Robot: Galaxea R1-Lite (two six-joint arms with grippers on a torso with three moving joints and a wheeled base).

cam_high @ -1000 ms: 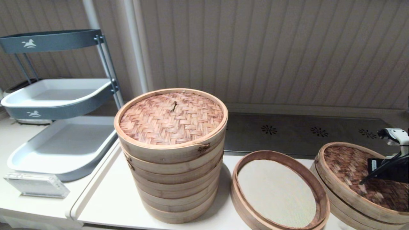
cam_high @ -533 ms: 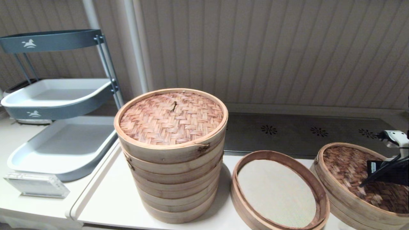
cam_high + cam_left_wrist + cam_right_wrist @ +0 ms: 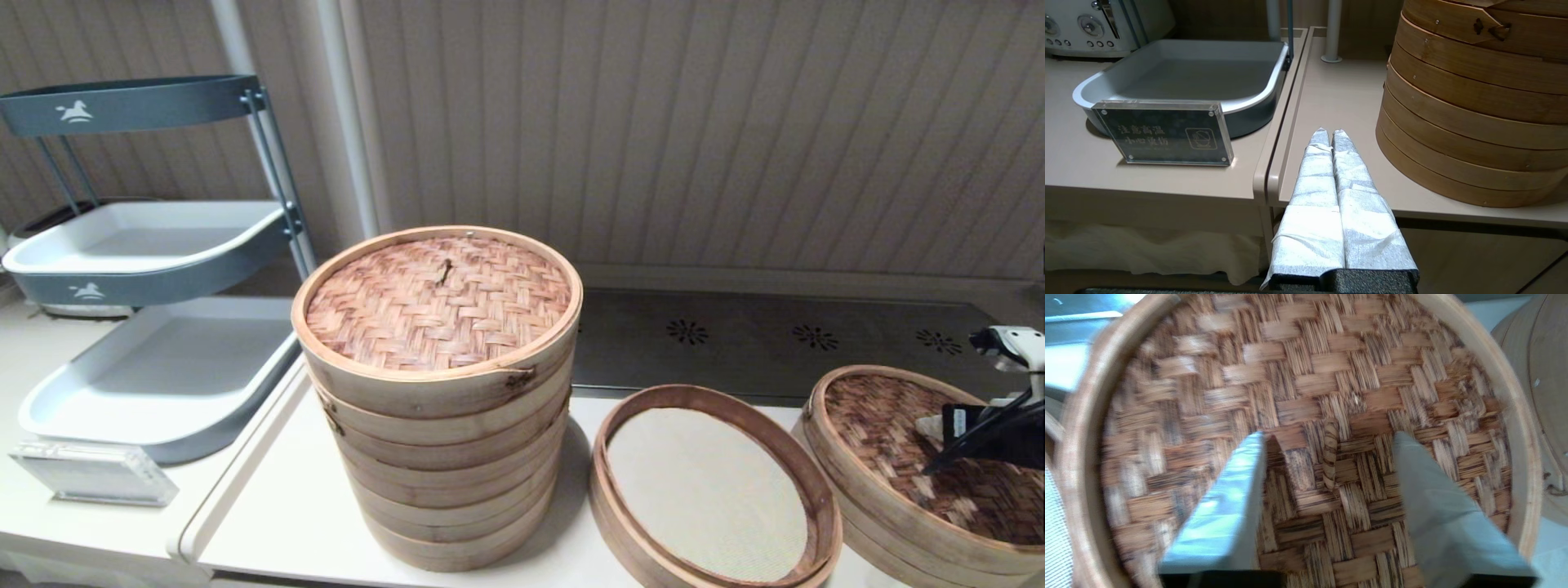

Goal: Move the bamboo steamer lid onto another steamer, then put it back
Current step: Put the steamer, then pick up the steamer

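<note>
right tool, spread wide and empty, straddles the bamboo steamer lid's centre knot, having just let go of it, the lid set down.

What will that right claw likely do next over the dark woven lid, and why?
Probably back away from the small handle loop, as the lid has been set down. The right gripper hangs open above the bamboo steamer lid, one finger on either side of the loop, nothing held now. The left gripper sits shut, idle.

A wall of pale vertical panels stands at the far side. On the left is a grey rack with white trays. The table is beige, with a dark perforated strip along its far edge.
</note>
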